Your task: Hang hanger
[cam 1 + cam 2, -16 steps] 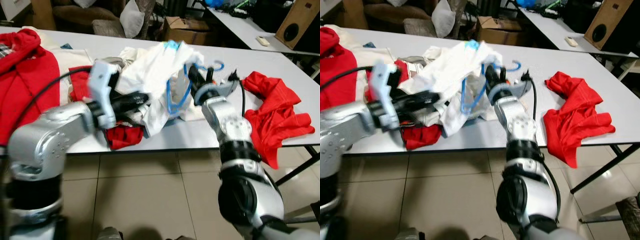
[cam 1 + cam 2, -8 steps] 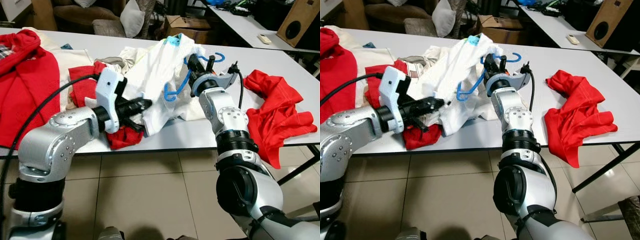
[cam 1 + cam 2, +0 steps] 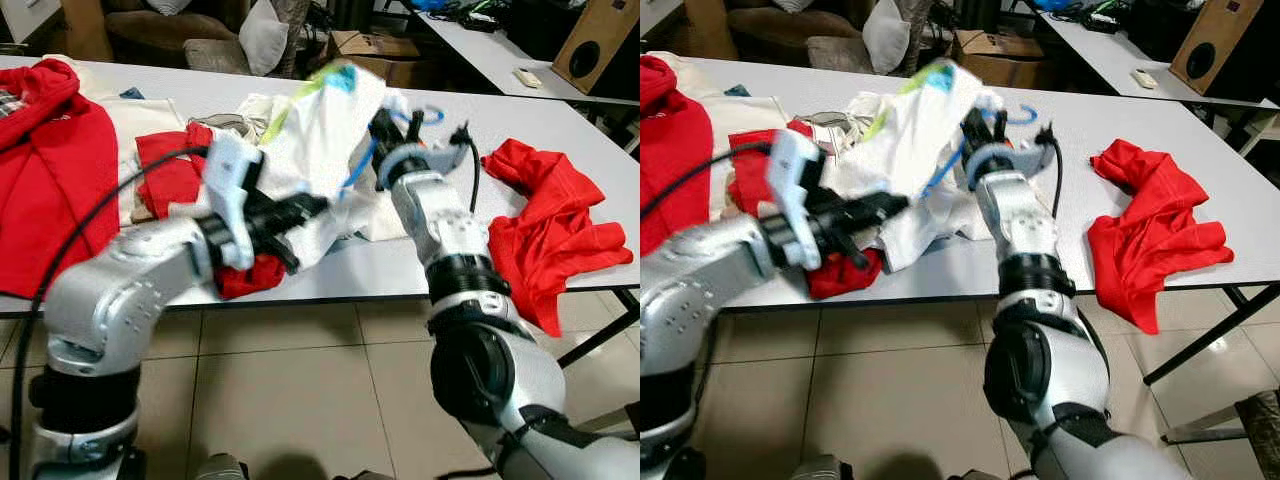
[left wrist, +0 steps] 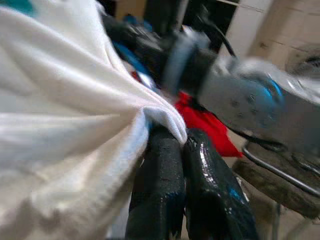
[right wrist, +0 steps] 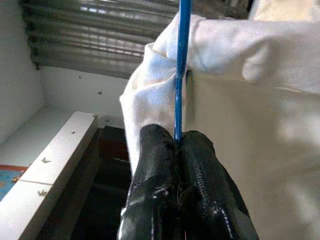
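Setting: white table (image 3: 560,130) strewn with clothes, tiled floor below; a second table, a cardboard box and a wooden speaker stand behind.
Hanger: blue hanger (image 3: 362,160), raised above the table near the middle of the clothes pile; its hook (image 3: 425,116) curls just beside the right wrist. In the right wrist view its thin blue wire (image 5: 183,60) runs straight up out of the fingertips.
White garment: white shirt (image 3: 325,125) draped over the hanger, lifted clear of the pile at its top, with a teal collar tag (image 3: 343,76) at the peak; lower folds trail onto the heap.
Right gripper: right gripper (image 5: 178,145) reaches across the table edge, its two black fingers pressed together and clamped on the hanger wire, white cloth right behind.
Left gripper: left gripper (image 4: 172,145) is at the lower hem of the white shirt, over the front edge of the table; its fingers are closed side by side, pinching a fold of the white fabric between them.
Other clothes: red garment (image 3: 225,275) under the left gripper at the table edge; large red hoodie (image 3: 50,170) on the robot's far left; crumpled red shirt (image 3: 550,225) on the right, hanging partly over the edge.
Focus: left arm is motion-blurred in the head views.
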You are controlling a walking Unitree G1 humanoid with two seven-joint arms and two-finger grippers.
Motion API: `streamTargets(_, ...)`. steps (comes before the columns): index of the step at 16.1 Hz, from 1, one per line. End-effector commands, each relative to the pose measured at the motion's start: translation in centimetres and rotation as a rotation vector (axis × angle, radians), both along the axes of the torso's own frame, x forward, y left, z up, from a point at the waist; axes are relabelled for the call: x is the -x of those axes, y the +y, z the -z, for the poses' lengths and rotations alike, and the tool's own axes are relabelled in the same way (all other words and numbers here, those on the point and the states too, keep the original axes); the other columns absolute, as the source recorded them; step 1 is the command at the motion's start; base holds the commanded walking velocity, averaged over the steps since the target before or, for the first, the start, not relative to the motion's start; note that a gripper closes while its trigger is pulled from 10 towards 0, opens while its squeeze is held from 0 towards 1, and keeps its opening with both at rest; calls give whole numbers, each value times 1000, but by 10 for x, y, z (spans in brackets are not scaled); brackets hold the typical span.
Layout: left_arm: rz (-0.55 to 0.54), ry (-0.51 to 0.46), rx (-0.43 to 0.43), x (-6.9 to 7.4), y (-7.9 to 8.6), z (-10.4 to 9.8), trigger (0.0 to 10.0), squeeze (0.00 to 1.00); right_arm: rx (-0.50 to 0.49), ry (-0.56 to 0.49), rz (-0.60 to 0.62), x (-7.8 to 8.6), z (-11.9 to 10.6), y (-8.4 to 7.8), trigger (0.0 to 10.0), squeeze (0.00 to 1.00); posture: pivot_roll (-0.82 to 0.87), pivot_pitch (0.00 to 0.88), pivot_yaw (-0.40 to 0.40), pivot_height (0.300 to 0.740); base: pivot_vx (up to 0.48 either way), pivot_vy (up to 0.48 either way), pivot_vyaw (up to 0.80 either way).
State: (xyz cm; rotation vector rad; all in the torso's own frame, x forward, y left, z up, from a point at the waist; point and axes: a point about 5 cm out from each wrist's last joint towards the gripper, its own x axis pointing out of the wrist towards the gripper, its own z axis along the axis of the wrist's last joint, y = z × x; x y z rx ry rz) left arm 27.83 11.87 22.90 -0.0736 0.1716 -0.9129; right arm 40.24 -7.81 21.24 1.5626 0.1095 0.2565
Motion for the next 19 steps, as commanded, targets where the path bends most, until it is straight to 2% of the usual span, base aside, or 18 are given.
streamTargets(1,20,-2,0,2,-5,2,0,0,-6,-37,-3,-1,-11,6,10000,0,54,0,-129,740,0,0,0)
streamTargets(3,-133,-48,-131,-12,11,11,0,0,-13,-62,-37,1,-14,9,10000,0,55,0,-134,740,0,0,0)
streamTargets(5,-307,-70,-262,-27,34,24,0,0,-52,-83,-68,3,-16,6,10000,0,46,0,-132,740,0,0,0)
streamTargets(7,-382,-99,-297,-32,43,25,0,0,-57,-102,-86,5,-17,5,10000,0,41,0,-131,740,0,0,0)
streamTargets(8,-544,-195,-211,-44,56,9,0,0,55,-169,-157,14,-14,1,10000,0,38,0,-133,740,0,0,0)
streamTargets(9,-590,-255,-115,-48,60,-8,0,0,131,-187,-189,20,-6,-3,10000,0,36,0,-133,740,0,0,0)
streamTargets(11,-613,-329,11,-51,63,-31,0,0,225,-187,-224,29,8,-13,10000,0,33,0,-132,740,0,0,0)
streamTargets(12,-612,-370,96,-52,64,-50,0,0,332,-180,-258,39,22,-25,10000,0,29,0,-130,740,0,0,0)
streamTargets(13,-611,-382,118,-52,65,-55,0,0,363,-176,-270,42,26,-28,10000,0,29,0,-130,740,0,0,0)
streamTargets(15,-604,-436,189,-53,67,-73,0,0,453,-164,-309,58,42,-45,10000,0,19,0,-119,740,0,0,0)
streamTargets(18,-567,-505,246,-56,61,-98,0,0,722,-211,-502,96,64,-69,10000,0,10,0,-105,740,0,0,0)
streamTargets(19,-559,-507,245,-58,59,-101,0,0,771,-214,-541,106,69,-79,10000,0,8,0,-97,740,0,0,0)
